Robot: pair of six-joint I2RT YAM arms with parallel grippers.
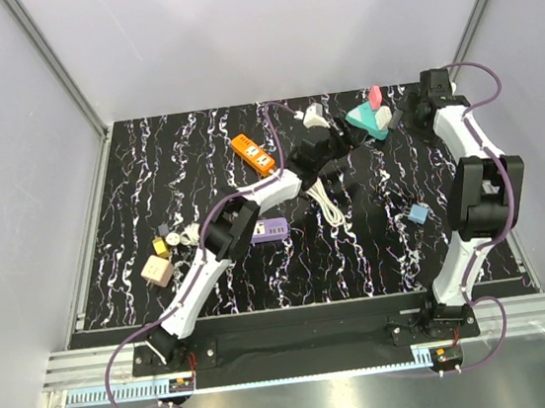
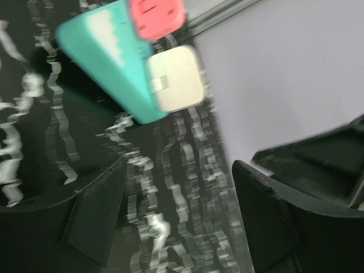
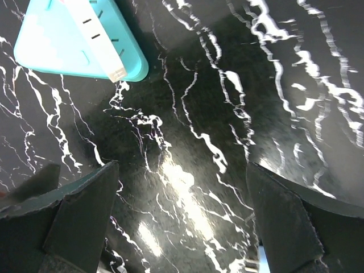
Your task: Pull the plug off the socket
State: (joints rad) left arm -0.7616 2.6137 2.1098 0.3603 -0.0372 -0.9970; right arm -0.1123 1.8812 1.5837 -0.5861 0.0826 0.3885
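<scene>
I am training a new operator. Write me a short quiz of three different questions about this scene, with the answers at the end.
1. True or false: the left fingers are shut on the pink plug.
2. Which colour is the socket that holds the pink plug? A orange, B teal, C purple.
3. Fill in: the other plug on the socket is ____.
Key: 1 false, they are open and hold nothing; 2 B; 3 white.
</scene>
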